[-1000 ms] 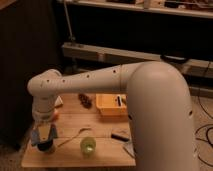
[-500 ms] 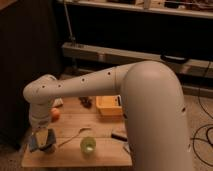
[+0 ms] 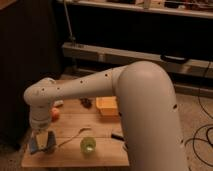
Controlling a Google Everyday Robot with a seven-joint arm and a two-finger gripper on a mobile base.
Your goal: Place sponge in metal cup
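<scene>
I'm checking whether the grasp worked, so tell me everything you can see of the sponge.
The sponge is a small, flat, blue-grey pad that looks soft. Only part of it shows, at both sides of the gripper, which is shut on it and hides the rest. It is over the front left corner of the wooden table; whether it touches the tabletop cannot be told. The metal cup cannot be made out here.
</scene>
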